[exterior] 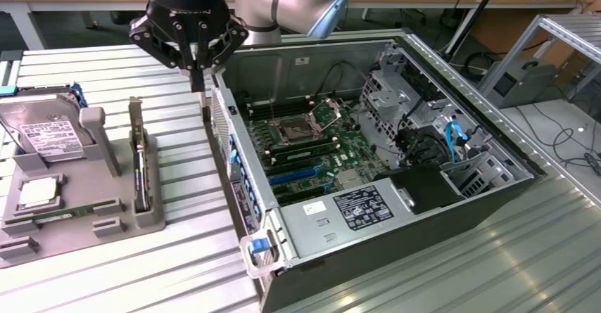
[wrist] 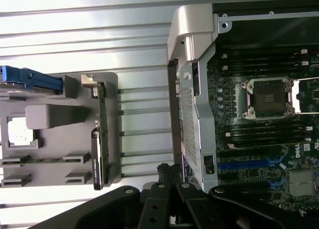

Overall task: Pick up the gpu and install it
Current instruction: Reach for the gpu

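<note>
Fingers [wrist: 167, 171] are hovering clenched and empty beside the computer case [exterior: 272, 70] wall. The gpu [exterior: 141, 162] is sitting untouched in its grey holder [exterior: 148, 220], so pickup is pending, calling for opened fingers.

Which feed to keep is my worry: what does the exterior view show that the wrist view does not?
Exterior view adds: the arm's silver joint, the hard drive with its white label, the power supply and blue cables.
Wrist view adds: a look at the gpu from straight above.
Both: the gpu on edge in the gray fixture, the open computer case with its CPU socket, and the shut, empty gripper.
</note>
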`<state>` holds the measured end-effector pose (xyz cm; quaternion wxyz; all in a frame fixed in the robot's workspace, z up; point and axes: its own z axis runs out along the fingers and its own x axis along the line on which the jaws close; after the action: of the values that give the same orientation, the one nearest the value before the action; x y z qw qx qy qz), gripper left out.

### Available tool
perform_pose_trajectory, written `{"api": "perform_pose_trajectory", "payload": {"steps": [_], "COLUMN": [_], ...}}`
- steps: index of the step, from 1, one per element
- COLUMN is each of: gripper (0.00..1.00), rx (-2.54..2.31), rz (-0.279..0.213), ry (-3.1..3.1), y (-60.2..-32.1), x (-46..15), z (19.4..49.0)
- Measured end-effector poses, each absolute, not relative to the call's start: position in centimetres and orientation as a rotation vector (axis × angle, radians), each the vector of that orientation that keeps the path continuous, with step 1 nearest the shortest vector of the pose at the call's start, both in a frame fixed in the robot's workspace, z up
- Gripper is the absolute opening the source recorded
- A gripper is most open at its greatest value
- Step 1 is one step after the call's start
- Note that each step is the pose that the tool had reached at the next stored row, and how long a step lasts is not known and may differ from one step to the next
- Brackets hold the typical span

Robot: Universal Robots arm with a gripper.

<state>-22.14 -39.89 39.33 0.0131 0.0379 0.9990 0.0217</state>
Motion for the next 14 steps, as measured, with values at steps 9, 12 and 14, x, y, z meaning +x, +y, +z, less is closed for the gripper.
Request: {"api": "perform_pose_trajectory", "payload": {"steps": [9,12,14], "gripper": [0.11,0.11,0.11], "rx": [0.118,0.118,0.118], "rz": [0.068,0.068,0.068], "ry": [3.112,3.112,3.112], "y": [-39.89,-39.89,-39.89], "x": [-22.56,-22.67,-22.75], "z": [39.33,39.33,39.33]}}
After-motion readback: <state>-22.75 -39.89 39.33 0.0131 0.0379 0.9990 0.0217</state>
